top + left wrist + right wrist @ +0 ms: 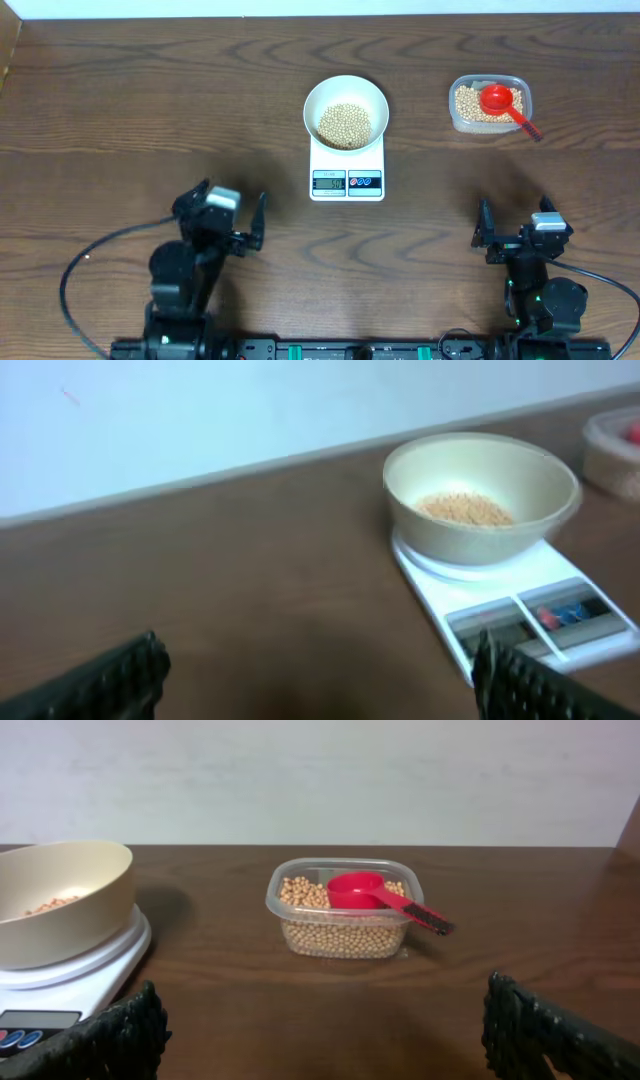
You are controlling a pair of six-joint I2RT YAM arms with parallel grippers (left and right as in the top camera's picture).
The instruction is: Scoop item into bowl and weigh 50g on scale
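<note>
Nearest: left gripper (pixel 228 212), near-left of small white rectangular digital scale (pixel 347 163). Fingers spread wide, gripping nothing. Above dark brown wooden table (pixel 150 120); not touching it.

Then right gripper (pixel 515 228), near-right of scale, well apart from it. Likewise spread wide, holding nothing.

Scale: grey display and two round buttons along near edge; reading too small to make out.

On scale platform: round plain white bowl (pixel 318 95), upright, with a shallow heap of small round beige beans (pixel 345 125) inside.

Far-right of scale, well apart: clear rounded-rectangular plastic tub (pixel 455 100), more beans inside. Red plastic scoop (pixel 497 98) lying in tub, handle sticking out over near-right rim.
</note>
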